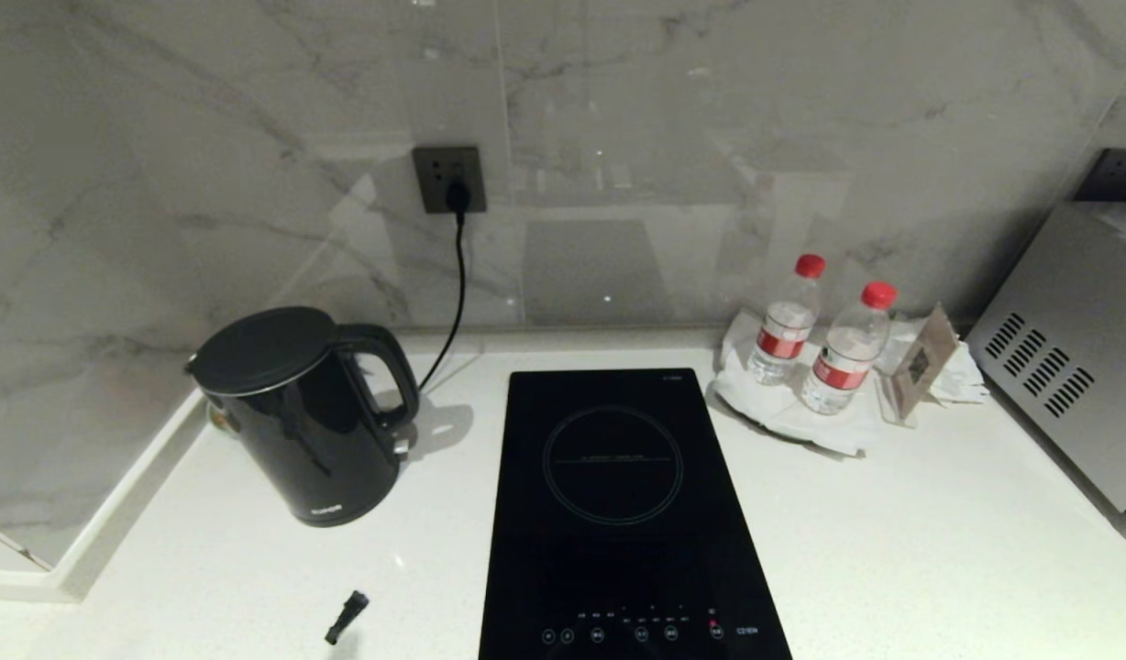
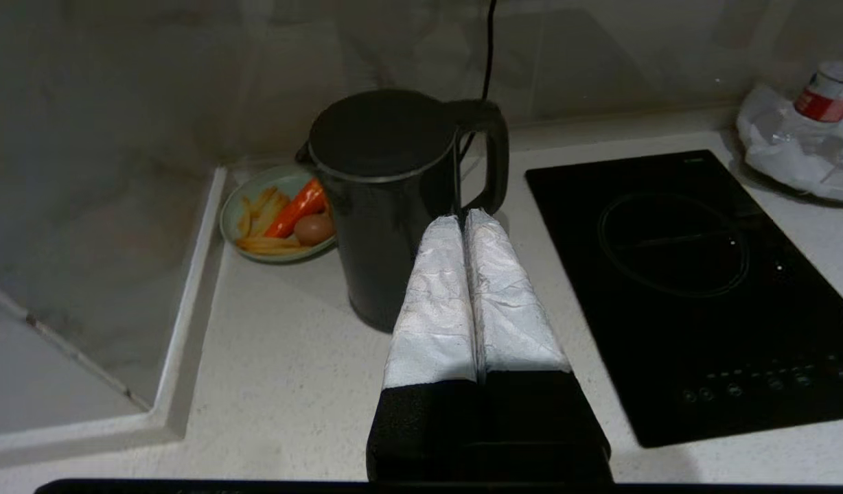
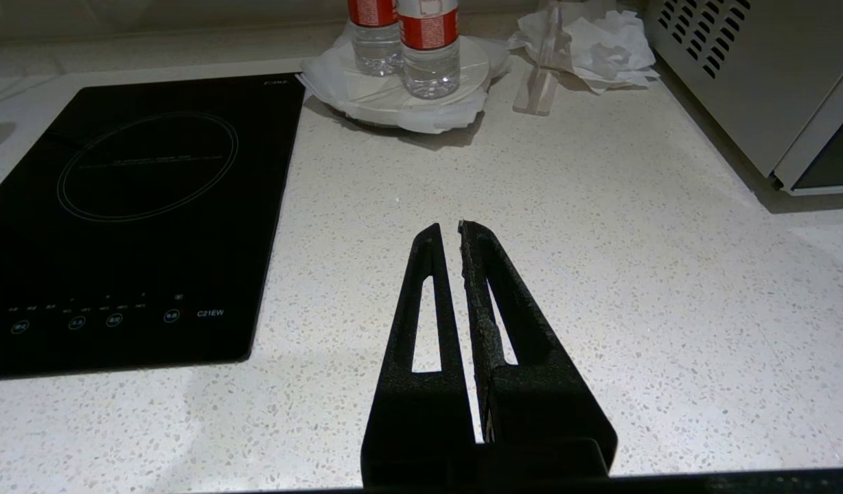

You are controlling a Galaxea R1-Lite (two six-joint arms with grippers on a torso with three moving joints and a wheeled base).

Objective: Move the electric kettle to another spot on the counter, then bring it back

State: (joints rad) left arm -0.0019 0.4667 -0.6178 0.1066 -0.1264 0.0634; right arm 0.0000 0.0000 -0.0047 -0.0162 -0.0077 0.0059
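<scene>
- Silver-wrapped fingers [image 2: 435, 288] of our left hand [image 2: 465, 219] are pressed together with nothing between them, pointing at the kettle [image 1: 297, 417]; we judge the hand must spread before it can take the loop handle [image 1: 384, 376].
- Our right hand [image 3: 449, 230], also closed and empty, hangs over bare worktop [image 3: 600, 288] beside the hob [image 1: 618, 513], clear of the job.
- We find the kettle upright on the worktop left of the hob, its handle turned toward the hob, so handy for a grasp.
- A dish of food [image 2: 270, 216] sits just behind the kettle, so lifting forward looks safer.
</scene>
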